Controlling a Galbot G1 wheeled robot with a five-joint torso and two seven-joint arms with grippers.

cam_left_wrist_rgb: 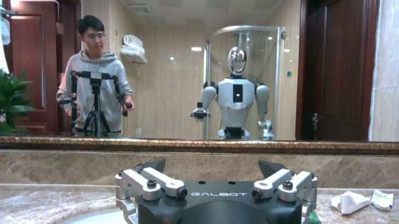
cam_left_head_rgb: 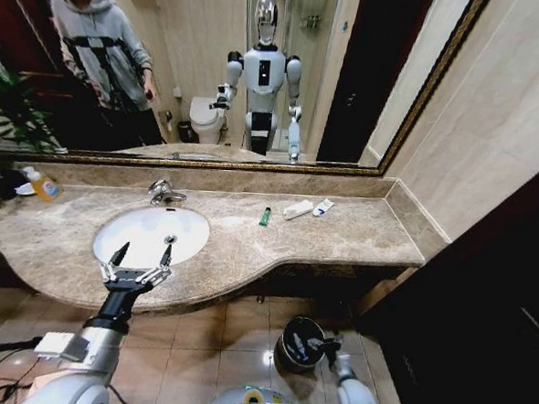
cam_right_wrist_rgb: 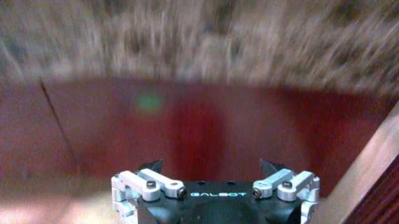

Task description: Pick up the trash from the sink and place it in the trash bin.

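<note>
Waiting: the left gripper [cam_left_head_rgb: 137,269] hangs at the front rim of the sink [cam_left_head_rgb: 130,235], lower left of the head frame, its fingers spread wide and pinching nothing.
Step in hand: by my reading, the right gripper's retreat from the bin after a release — no trash is held and some already lies in the bin.
Trash: the basin looks bare; a green stick [cam_left_head_rgb: 265,216], a white flat tube [cam_left_head_rgb: 297,209] and a blue-and-white tube [cam_left_head_rgb: 323,207] lie on the marble surface right of centre, well apart from the left gripper.
Bin: the trash bin [cam_left_head_rgb: 299,341] stands on the floor tiles, lower centre-right, with the right gripper [cam_left_head_rgb: 330,347] just beside its rim.
Right fingers: in the right wrist view the right gripper [cam_right_wrist_rgb: 212,164] has them spread, empty, before a dark red panel under the marble edge.
Next move: likely a lift of the right gripper away from the bin while the left stays still, then a low, flat pinch on something thin.
View difference: the left wrist view shows the left gripper [cam_left_wrist_rgb: 212,165] facing the mirror, with crumpled white pieces [cam_left_wrist_rgb: 350,202] at lower right — the head view alone shows the bin.
</note>
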